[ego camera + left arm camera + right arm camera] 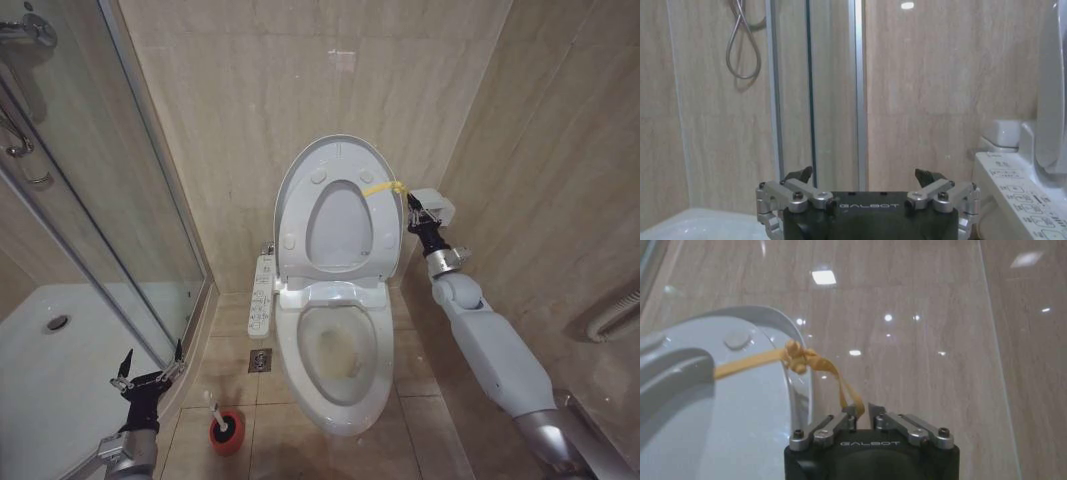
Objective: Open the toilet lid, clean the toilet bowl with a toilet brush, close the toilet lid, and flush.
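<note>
The right hand (862, 412) is pinched on the soft yellow strap (815, 364), the surest hold on the stiff, glossy, slippery lid (335, 200); left hand (148, 368) gapes.

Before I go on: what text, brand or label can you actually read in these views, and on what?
"GALBOT": on the left gripper body, left wrist view.
"GALBOT": on the right gripper body, right wrist view.
Button panel beside the toilet bowl: icons and small labels, too blurred to read.

Right gripper (862, 412) raised high, fingers pinched together — left gripper (150, 362) low, spread wide.
</note>
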Robot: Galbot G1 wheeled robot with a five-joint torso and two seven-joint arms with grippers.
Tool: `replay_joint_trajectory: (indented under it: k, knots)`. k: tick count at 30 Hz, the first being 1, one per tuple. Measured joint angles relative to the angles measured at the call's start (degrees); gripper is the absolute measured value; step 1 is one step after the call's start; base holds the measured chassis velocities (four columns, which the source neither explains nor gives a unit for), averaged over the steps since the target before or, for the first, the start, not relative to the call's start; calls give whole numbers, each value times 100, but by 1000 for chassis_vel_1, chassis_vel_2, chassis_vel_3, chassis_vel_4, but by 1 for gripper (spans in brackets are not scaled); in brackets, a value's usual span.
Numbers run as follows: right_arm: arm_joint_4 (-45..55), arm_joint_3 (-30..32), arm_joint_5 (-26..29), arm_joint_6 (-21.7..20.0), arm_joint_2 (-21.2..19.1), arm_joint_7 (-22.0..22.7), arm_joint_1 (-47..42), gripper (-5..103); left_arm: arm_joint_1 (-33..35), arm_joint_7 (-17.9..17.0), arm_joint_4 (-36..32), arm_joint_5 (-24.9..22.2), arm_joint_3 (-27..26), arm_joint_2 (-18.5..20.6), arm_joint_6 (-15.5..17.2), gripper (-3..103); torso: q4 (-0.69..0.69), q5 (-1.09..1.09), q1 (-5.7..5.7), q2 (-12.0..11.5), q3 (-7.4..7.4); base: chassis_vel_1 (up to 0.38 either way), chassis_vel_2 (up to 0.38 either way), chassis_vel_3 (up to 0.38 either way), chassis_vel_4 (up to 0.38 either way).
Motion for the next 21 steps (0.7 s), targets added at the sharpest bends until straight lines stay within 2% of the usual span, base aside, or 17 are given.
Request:
replay_joint_trajectory:
  k: [6,7,10,14,15,21]
  knots:
    - [737,240,102,-25,-153,14,-537,9,39,-1,-59,-21,-18,7,0,100,2,-1,0,0,0,0,0,0,0]
    - [961,325,133,-27,-205,34,-724,36,49,-1,-74,-29,-20,9,0,100,3,-1,0,0,0,0,0,0,0]
    - [1479,504,217,-32,-315,82,-1155,36,62,-2,-106,-43,-24,5,-4,100,0,-1,-1,0,-1,0,0,0,0]
    - [2076,795,243,170,-455,84,-1797,36,87,-1,-160,-48,-12,-14,-22,100,2,0,-1,0,-1,0,0,0,0]
    - [2220,883,247,211,-487,83,-1964,63,93,-2,-180,-50,-9,-19,-26,100,1,-1,-1,0,-1,0,0,0,0]
    - [3056,1349,268,328,-473,92,-2851,63,115,-2,-255,-62,3,-10,-37,100,2,-2,-1,0,-1,0,0,0,0]
